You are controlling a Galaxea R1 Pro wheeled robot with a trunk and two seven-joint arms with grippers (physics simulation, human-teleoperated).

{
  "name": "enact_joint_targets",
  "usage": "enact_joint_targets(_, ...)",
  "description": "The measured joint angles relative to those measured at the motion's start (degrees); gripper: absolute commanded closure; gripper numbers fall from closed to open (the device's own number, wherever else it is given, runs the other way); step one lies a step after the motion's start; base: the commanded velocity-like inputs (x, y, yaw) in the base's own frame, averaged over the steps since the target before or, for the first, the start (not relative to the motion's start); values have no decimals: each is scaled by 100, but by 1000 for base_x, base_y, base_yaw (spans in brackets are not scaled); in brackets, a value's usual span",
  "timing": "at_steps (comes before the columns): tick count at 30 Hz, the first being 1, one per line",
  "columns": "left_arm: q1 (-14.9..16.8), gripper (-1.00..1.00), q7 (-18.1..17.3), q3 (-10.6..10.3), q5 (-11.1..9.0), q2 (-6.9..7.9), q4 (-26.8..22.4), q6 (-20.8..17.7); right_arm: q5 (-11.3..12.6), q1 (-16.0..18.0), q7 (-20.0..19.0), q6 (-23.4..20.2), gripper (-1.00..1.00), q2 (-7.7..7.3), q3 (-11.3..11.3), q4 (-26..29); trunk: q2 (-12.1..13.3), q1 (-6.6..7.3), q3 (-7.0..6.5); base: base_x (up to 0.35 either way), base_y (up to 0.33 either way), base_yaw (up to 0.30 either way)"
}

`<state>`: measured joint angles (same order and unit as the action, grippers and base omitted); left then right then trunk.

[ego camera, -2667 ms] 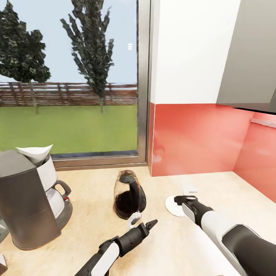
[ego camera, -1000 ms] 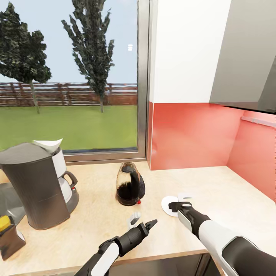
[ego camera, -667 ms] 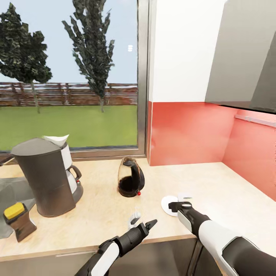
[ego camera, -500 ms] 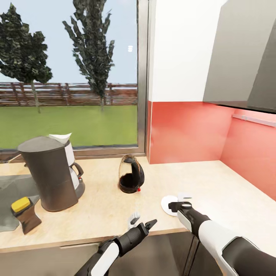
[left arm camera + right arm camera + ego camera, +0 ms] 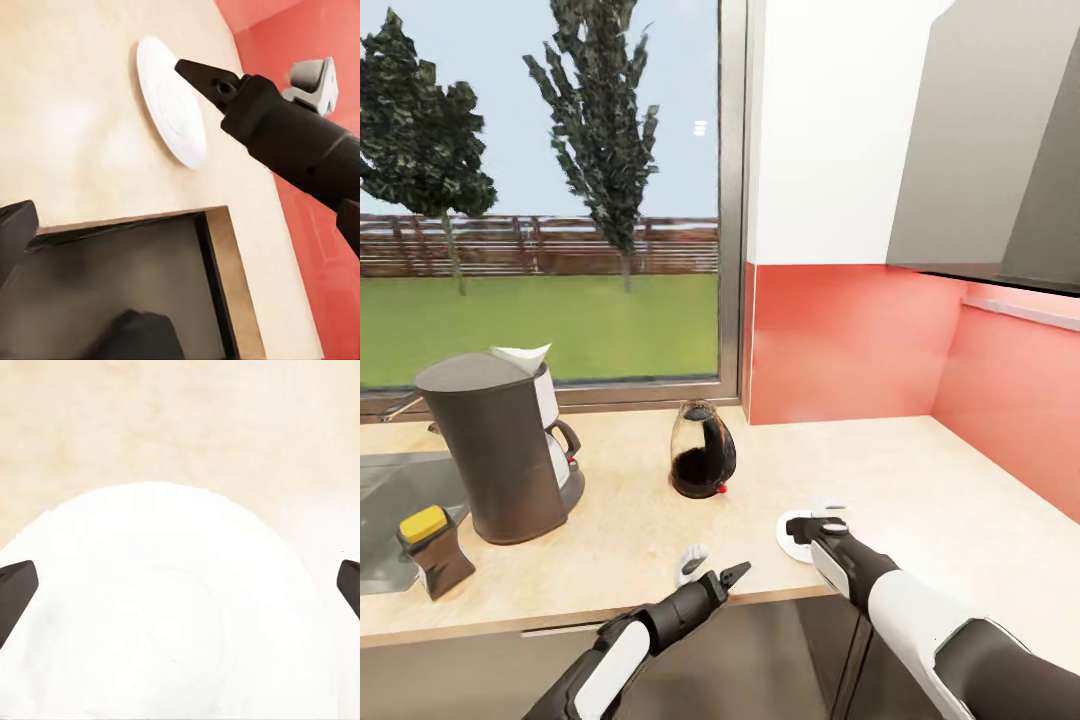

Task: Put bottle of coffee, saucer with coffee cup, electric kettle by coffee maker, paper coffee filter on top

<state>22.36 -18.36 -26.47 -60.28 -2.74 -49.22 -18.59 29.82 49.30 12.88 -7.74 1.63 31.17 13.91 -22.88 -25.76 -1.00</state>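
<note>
Nearest, at the desk's (image 5: 600, 585) front edge: left gripper (image 5: 712, 582), empty. Just beyond, right gripper (image 5: 822, 515) poised directly over the saucer (image 5: 791, 530), jaws spread wide, one tip at either side of the dish in the right wrist view. Saucer flat, no long axis; right arm plainly nearer. Farther back: electric kettle (image 5: 701, 451), then coffee maker (image 5: 500, 452) with paper filter (image 5: 523, 355) on top, bottle of coffee (image 5: 433, 550) beside it.
</note>
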Motion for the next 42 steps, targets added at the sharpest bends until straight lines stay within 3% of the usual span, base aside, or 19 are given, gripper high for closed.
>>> enact_joint_targets(2, 51, -100, 7, 28, -6, 143, -42, -195, -5, 3, 40, -267, -100, -33, -11, 348, 0, 0, 0, 0, 0, 0)
enact_joint_targets(3, 74, -100, 16, 144, -8, 209, -55, -284, -6, 6, 201, -468, -100, -74, -25, 569, 0, 0, 0, 0, 0, 0)
enact_joint_targets(7, 186, -100, 48, 438, 0, 244, -46, -480, -1, 6, 534, -640, -100, -125, -35, 1004, 0, 0, 0, 0, 0, 0)
enact_joint_targets(11, 371, -100, 74, 484, 1, 234, 23, -720, 7, 7, 579, -934, -100, -203, -25, 1343, 0, 0, 0, 0, 0, 0)
enact_joint_targets(12, 447, -100, 117, 486, -2, 223, 29, -752, 8, 8, 570, -1115, -100, -314, -114, 1500, 0, 0, 0, 0, 0, 0)
enact_joint_targets(13, 606, -100, 181, 490, -10, 205, 57, -848, 111, 8, 484, -1346, -100, -576, -512, 1724, 0, 0, -2, 0, 0, 0)
enact_joint_targets(14, 656, -100, 196, 490, -6, 201, 70, -883, 156, 8, 441, -1402, -100, -668, -657, 1778, 0, 0, 0, 0, 0, 0)
enact_joint_targets(16, 870, -100, 170, 494, -107, 217, 189, -1166, 304, 10, -458, -1562, -100, -1136, -1456, 1901, 0, 0, -1, 0, 0, 0)
enact_joint_targets(18, 949, -100, 147, 494, -268, 238, 227, -1282, 398, 9, -1440, -1602, -100, -1466, -1707, 1922, 0, 0, 0, 0, 0, 0)
enact_joint_targets(20, 1000, -100, 106, 494, -362, 248, 230, -1317, 412, 5, -1812, -1615, -100, -1593, -1773, 1922, 0, 0, 0, 0, 0, 0)
enact_joint_targets(23, 1048, -100, -98, 489, -401, 255, 234, -1333, 426, 5, -1953, -1619, -100, -1638, -1796, 1920, 0, 0, 0, 0, 0, 0)
enact_joint_targets(27, 971, -100, -117, 434, -297, 235, 337, -1207, 420, -127, -2040, -1640, -100, -1508, -1669, 1790, 1, 0, 1, 0, 0, 0)
enact_joint_targets(37, 935, -100, -58, 426, -240, 263, 184, -1278, 478, -454, -1864, -1659, -100, -1194, -1671, 1559, 1, 0, 1, 0, 0, -32)
enact_joint_targets(42, 935, -100, -58, 427, -236, 265, 176, -1276, 483, -600, -1863, -1662, -100, -1194, -1667, 1551, 0, 0, 0, 0, 0, -254)
